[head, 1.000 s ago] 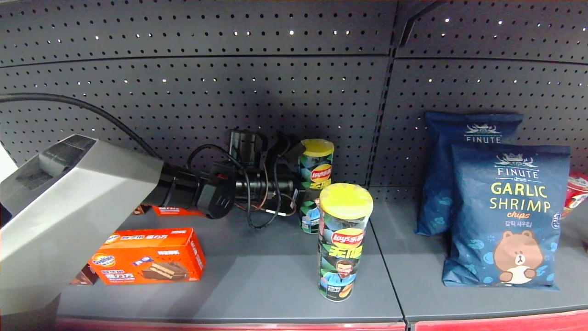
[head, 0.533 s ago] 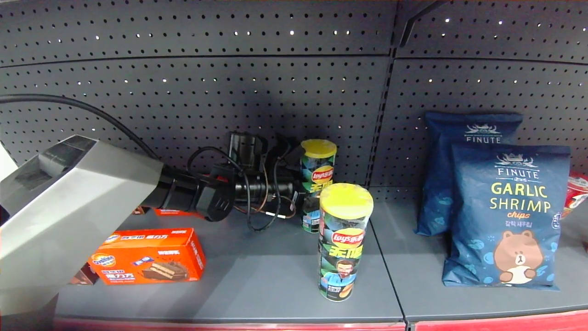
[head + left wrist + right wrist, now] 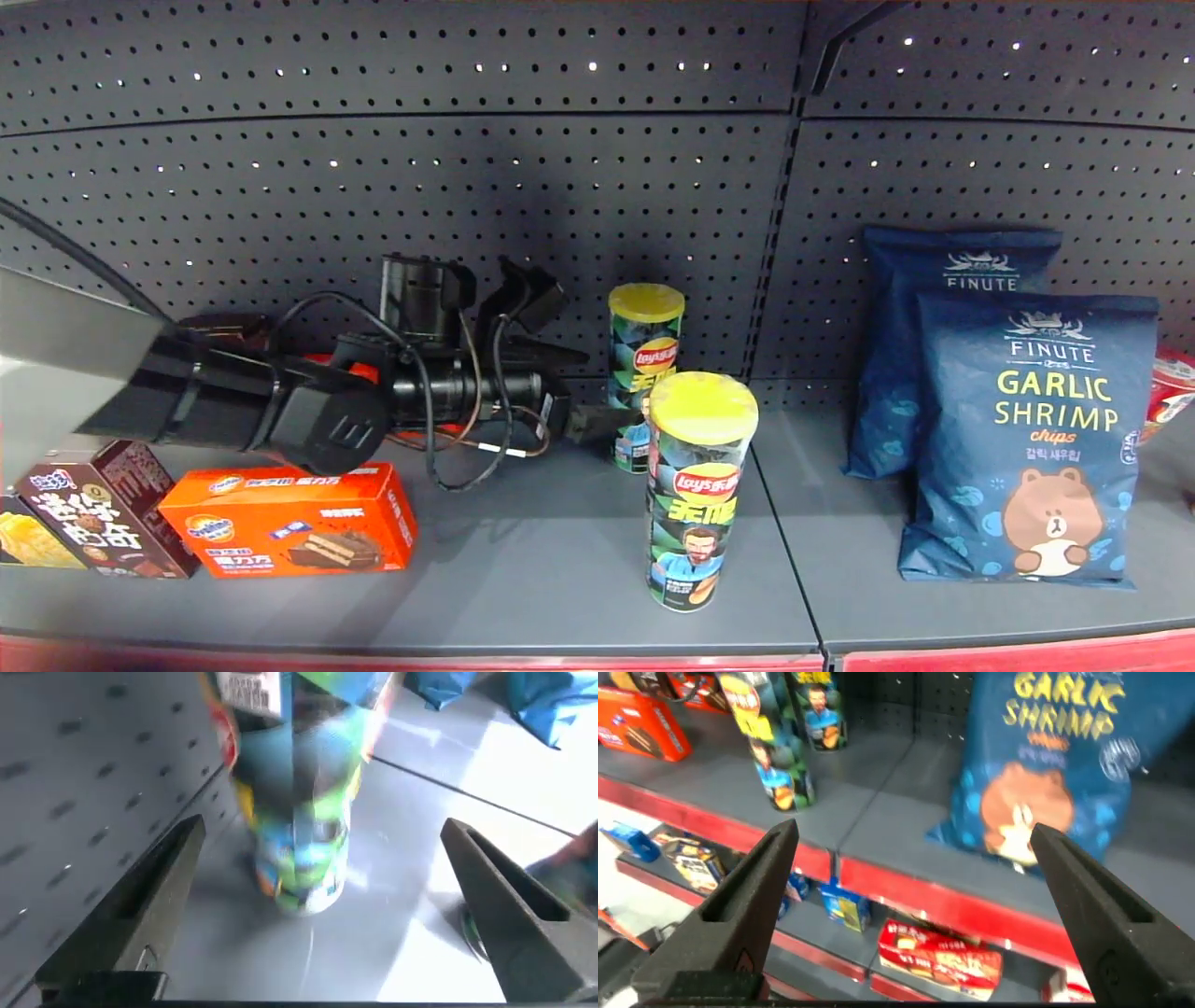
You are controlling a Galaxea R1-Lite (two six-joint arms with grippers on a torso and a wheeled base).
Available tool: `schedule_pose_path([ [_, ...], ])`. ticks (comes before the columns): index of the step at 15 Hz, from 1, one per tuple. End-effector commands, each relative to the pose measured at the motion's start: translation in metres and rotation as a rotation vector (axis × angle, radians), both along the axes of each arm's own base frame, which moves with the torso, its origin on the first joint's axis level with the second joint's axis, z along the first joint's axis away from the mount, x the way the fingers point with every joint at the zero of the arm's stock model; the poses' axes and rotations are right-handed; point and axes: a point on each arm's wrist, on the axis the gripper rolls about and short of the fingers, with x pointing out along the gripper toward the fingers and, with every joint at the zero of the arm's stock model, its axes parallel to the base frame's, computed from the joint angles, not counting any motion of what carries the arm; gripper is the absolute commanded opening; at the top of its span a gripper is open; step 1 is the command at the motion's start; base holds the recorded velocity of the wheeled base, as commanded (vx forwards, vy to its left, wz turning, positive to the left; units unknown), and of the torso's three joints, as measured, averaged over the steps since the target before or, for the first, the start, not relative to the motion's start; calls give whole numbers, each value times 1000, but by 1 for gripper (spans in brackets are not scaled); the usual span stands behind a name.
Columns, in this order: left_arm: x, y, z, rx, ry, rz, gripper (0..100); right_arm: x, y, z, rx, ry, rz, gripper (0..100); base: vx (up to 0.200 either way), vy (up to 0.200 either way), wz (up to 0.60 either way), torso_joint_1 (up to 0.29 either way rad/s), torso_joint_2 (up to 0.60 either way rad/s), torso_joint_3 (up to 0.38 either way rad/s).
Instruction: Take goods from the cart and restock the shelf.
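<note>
Two chip cans with yellow lids stand upright on the grey shelf (image 3: 560, 551). The rear can (image 3: 643, 373) is close to the pegboard, and the front can (image 3: 700, 490) stands nearer the shelf edge. My left gripper (image 3: 597, 390) is open just left of the rear can, its fingers apart from it. In the left wrist view that rear can (image 3: 304, 793) stands just beyond the spread left gripper (image 3: 322, 831). My right gripper (image 3: 910, 845) is open and holds nothing, out in front of the shelf edge, facing the front can (image 3: 771, 756) and a blue bag (image 3: 1046, 775).
An orange wafer box (image 3: 299, 518) and a brown box (image 3: 103, 509) lie at the shelf's left. Two blue shrimp chip bags (image 3: 1027, 439) lean at the right. The pegboard back wall (image 3: 560, 187) is close behind. Packaged goods (image 3: 943, 957) sit on the shelf below.
My left gripper has let go of the rear can and drawn back to the left. The can stays upright by the pegboard. The brown box at far left has come into sight.
</note>
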Motion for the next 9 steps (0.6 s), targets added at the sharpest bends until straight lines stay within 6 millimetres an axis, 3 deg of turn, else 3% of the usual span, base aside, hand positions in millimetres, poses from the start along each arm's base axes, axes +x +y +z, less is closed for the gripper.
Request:
schedule_pose_path([
  [1,-33,27,33,-21,-59,50,100,48,15,32,-38,100,56,100,0,0,0,0,0,0],
  [3,-63,44,43,-21,-64,80,100,74,27,39,-70,165,89,100,0,0,0,0,0,0],
  [5,-94,63,46,-11,-70,131,100,100,40,28,-112,260,69,100,0,0,0,0,0,0],
  [9,-144,95,47,13,-90,264,100,149,67,-18,-167,342,68,100,0,0,0,0,0,0],
])
